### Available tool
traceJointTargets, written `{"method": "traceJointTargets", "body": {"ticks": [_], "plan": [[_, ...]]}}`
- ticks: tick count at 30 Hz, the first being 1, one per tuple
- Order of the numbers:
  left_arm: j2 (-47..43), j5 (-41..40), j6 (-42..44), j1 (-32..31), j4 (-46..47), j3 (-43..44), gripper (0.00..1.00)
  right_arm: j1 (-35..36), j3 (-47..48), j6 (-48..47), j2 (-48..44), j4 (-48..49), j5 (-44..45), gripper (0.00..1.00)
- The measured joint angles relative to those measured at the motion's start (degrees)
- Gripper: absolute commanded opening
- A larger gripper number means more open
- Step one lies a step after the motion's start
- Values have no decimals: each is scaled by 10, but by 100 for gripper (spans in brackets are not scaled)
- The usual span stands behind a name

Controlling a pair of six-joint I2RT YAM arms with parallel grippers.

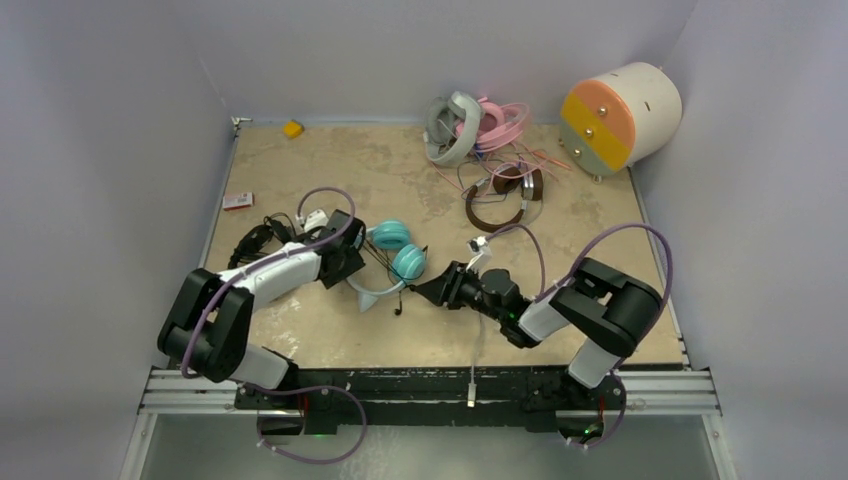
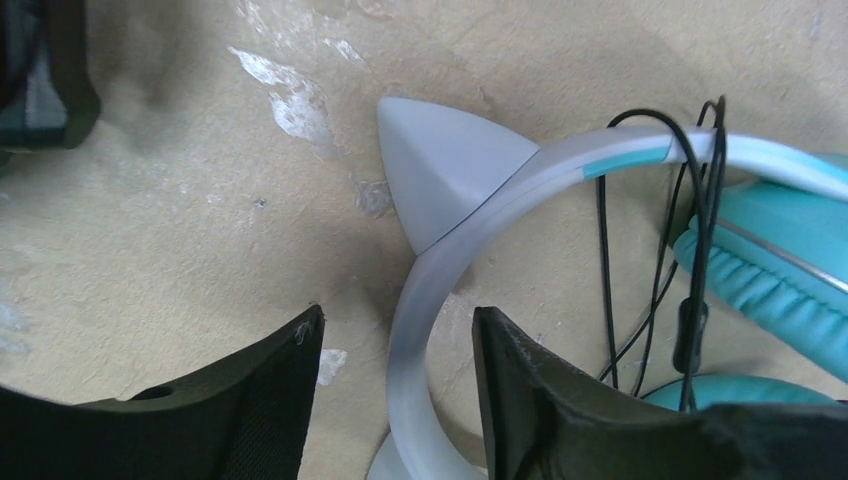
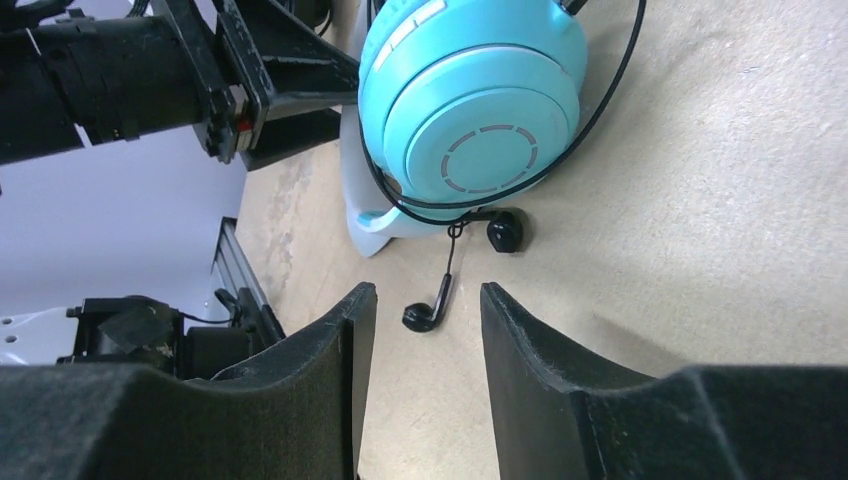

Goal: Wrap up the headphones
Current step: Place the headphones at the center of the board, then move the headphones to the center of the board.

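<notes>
Five pairs of headphones lay on the table. The teal-and-white cat-eared headphones sat near the front middle, between the two arms. To their left, half hidden by the left arm, was a black pair. Well behind them and to the right were three more. A grey-white padded pair touched a pink pair. A brown-and-silver pair lay closer, among loose thin cables.

There were two grippers. The left gripper had its fingers apart, straddling the teal pair's translucent white headband just beside one grey pointed ear. The band ran close to one finger and left a gap on the other side. The right gripper, on the teal pair's right, also had its fingers parted, with nothing between them. It faced a round teal ear cup. A thin black cable looped around that cup. One small black plug lay on the surface just ahead of the fingertips.

Far behind the teal pair, to the right, one big cream cylinder with an orange-and-yellow face sat at the table's corner. One small yellow block lay behind and to the left, at the back edge. One red-and-white packet lay off to the left side.

The tabletop was beige and mottled, closed in by pale grey walls.
</notes>
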Motion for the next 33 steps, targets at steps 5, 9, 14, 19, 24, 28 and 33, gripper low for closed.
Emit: {"method": "traceJointTargets", "body": {"ticks": [5,9,14,19,24,28,33], "plan": [[-32,-18,9,0,-35,17,52,0,-18,-26,-58,-38,14,45],[-104,-10,64,-11,-45,25,43,0,-22,-60,-140,-90,34,44],[-153,101,159,-31,-21,50,11,0,-22,-111,-260,-185,85,43],[-148,237,209,-55,34,51,0,0,-22,-151,-357,-294,145,43],[-67,308,248,-135,78,72,0,0,-21,-171,-409,-372,190,43],[17,308,271,-208,75,126,0,0,-21,-178,-422,-406,208,43],[66,282,272,-230,79,158,0,0,-21,-183,-439,-431,223,43]]}}
